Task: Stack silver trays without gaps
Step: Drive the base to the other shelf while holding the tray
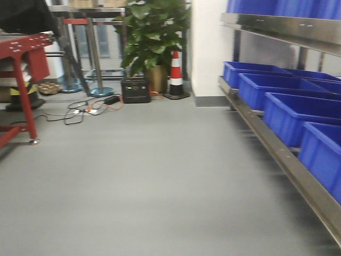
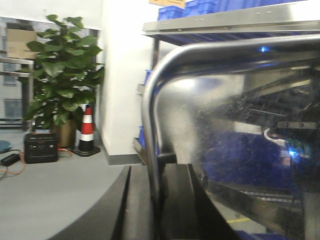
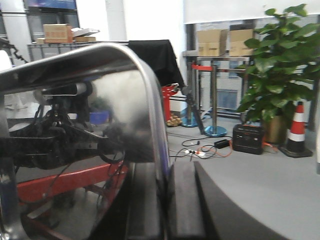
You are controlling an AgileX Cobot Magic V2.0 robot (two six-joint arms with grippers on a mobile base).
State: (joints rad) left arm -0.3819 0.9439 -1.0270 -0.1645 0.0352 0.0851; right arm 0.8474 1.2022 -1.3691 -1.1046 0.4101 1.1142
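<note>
In the left wrist view a silver tray [image 2: 225, 100] stands on edge and fills the right half, its rolled rim curving over the top. My left gripper [image 2: 156, 200] is shut on that rim, one black finger [image 2: 137, 200] on each side. In the right wrist view a silver tray [image 3: 75, 110] fills the left half, its shiny bottom mirroring the robot. My right gripper [image 3: 164, 200] is shut on its rim. Whether both views show the same tray I cannot tell. The front view shows no tray and no gripper.
Blue plastic bins [image 1: 277, 88] line a steel shelf rack [image 1: 277, 154] on the right. A red metal frame [image 1: 21, 58] stands at left. Ahead are a potted plant [image 1: 154, 37], a traffic cone [image 1: 176, 74], a black box [image 1: 136, 89], floor cables [image 1: 85, 109] and stanchions [image 1: 98, 53].
</note>
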